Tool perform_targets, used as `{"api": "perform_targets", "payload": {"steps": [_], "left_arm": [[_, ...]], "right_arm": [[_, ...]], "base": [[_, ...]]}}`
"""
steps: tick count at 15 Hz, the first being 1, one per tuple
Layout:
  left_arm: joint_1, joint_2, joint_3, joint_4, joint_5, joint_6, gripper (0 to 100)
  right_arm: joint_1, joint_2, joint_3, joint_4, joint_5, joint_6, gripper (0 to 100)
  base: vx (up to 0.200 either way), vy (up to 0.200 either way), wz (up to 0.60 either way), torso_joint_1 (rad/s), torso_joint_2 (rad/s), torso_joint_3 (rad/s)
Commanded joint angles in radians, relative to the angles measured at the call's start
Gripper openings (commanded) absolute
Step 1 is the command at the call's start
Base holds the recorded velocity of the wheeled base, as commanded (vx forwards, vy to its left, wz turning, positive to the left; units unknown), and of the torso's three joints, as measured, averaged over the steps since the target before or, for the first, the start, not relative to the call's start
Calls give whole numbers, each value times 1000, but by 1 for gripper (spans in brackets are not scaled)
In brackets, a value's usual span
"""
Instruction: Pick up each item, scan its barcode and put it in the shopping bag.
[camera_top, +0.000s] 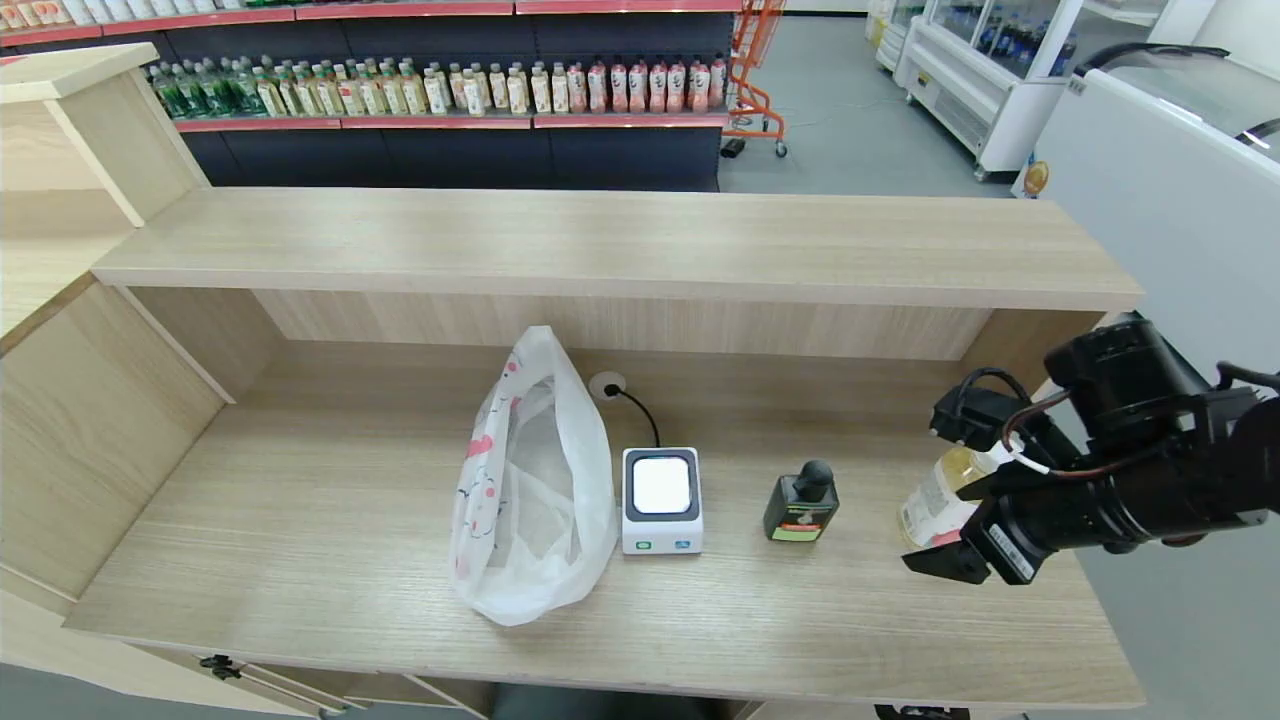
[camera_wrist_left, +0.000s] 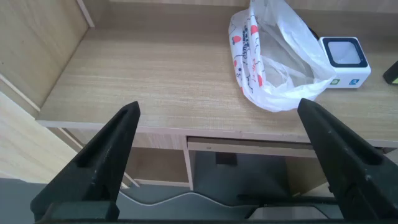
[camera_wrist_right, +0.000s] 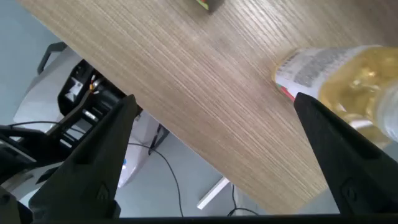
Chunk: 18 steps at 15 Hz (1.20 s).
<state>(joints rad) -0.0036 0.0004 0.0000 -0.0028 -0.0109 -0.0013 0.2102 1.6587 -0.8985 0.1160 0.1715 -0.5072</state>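
Progress: looks like the very start. No item can be made out in the shopping bag and two items stand on the desk, so both need picking, scanning and bagging.
Left pincer (camera_wrist_left: 219, 107): jaws spread wide, nothing between them. It hangs off the near-left edge of the desk (camera_top: 300, 520), well apart from every item.
Shopping bag (camera_top: 530, 490): white plastic with red print, mouth gaping, slumped on the desk left of centre. Reads as empty through the thin plastic.
Barcode scanner (camera_top: 661, 498): small white box with a lit window facing up, just beside the bag on its right. Its black cable (camera_top: 645, 415) runs back to a hole in the desk.
Dark bottle (camera_top: 802, 503): small, black cap, green label, upright, right of the scanner with a gap. Untouched.
Yellow drink bottle (camera_top: 935, 500): clear plastic, pale yellow liquid, white label, near the right end of the desk.
Right pincer (camera_wrist_right: 214, 106): jaws wide apart, gripping nothing yet, at the desk's right end.
Bottle vs pincer: the head view puts the yellow bottle between the two jaws. The right wrist view puts it close against one jaw rather than centred. Cannot tell whether it touches.
Likely step: grasp of the yellow bottle, first of the two items.
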Motion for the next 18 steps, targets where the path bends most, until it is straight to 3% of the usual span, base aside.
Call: {"api": "perform_targets", "payload": {"steps": [1,7,12,18], "left_arm": [[-1,0,0,0,0,0,100],[-1,0,0,0,0,0,100],[-1,0,0,0,0,0,100],[1,0,0,0,0,0,100]], "right_arm": [[21,76,-11,-27,20,-10,100],[24,190,-68,-122,122,-100,100],[12,260,-140,-121,281,-208,100],[-48,306,-166,-121,370,-243,100]], "base": [[0,0,0,0,0,0],[0,0,0,0,0,0],[0,0,0,0,0,0],[0,0,0,0,0,0]]}}
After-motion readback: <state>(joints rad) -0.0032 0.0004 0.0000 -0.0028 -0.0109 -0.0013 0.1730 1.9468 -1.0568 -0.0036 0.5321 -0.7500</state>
